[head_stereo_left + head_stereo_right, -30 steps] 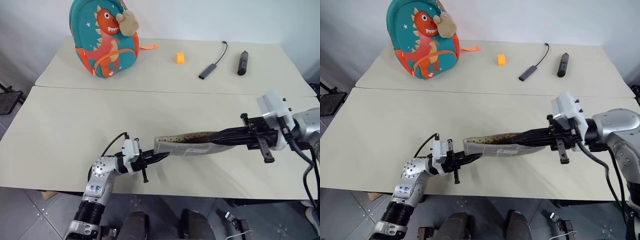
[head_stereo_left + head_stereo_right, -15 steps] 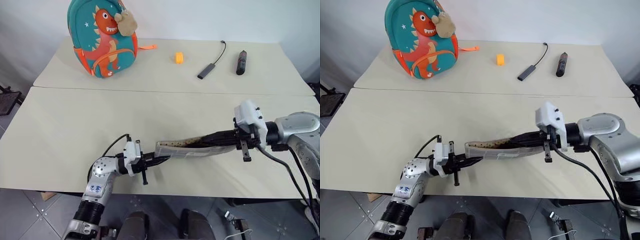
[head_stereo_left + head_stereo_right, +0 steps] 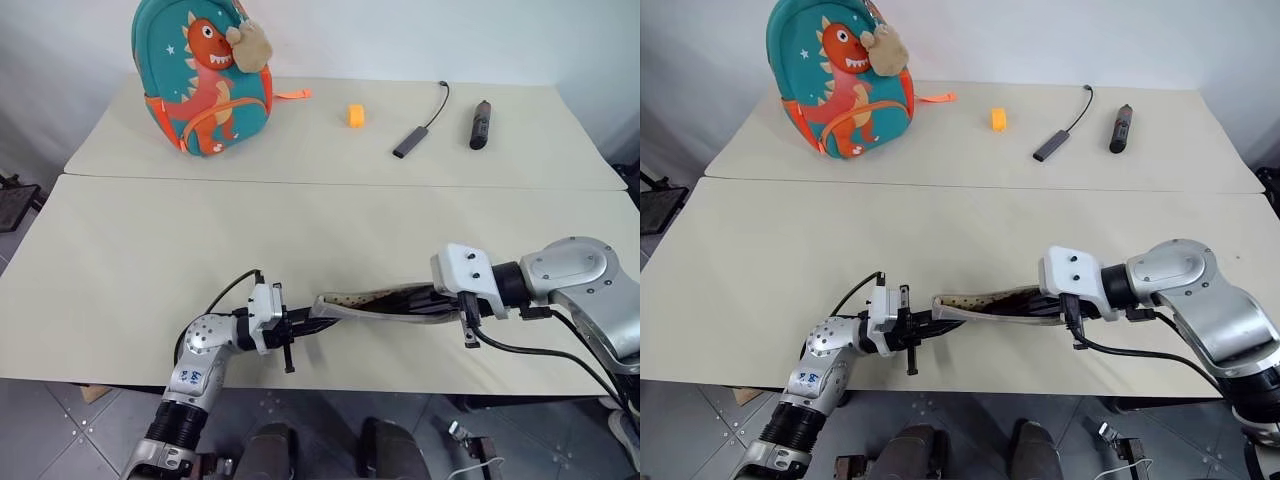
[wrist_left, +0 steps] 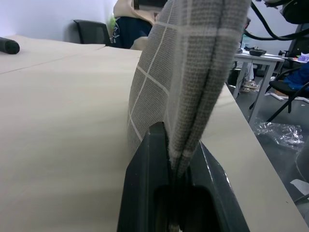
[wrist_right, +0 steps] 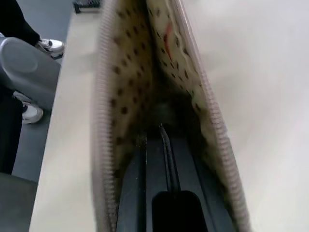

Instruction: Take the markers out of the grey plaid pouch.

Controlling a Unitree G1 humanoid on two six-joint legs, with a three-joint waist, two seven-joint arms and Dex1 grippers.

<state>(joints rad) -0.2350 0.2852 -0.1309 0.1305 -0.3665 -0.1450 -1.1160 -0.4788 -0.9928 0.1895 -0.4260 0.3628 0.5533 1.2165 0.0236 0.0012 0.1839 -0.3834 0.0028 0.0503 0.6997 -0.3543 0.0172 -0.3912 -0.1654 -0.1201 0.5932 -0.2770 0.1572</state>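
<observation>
The grey plaid pouch (image 3: 372,302) hangs stretched between my two grippers just above the near table's front part. My left gripper (image 3: 303,323) is shut on the pouch's closed end (image 4: 193,58), the fabric pinched between its fingers (image 4: 145,164). My right gripper (image 5: 161,126) reaches into the pouch's open mouth, its dark fingers (image 5: 183,159) close together and shut inside the spotted lining (image 5: 128,63). Deep in the pouch a small red streak (image 5: 167,35) shows, too blurred to say whether it is one of the markers.
On the far table stand a teal dinosaur backpack (image 3: 200,75), an orange block (image 3: 356,115), a grey stick with a black cord (image 3: 410,143) and a dark cylinder (image 3: 479,124). The near table's front edge (image 3: 330,378) runs just below both grippers.
My right gripper has come down and leftward, tilting and sliding deeper into the pouch's mouth. The pouch's open end sank with it. The left gripper kept still.
</observation>
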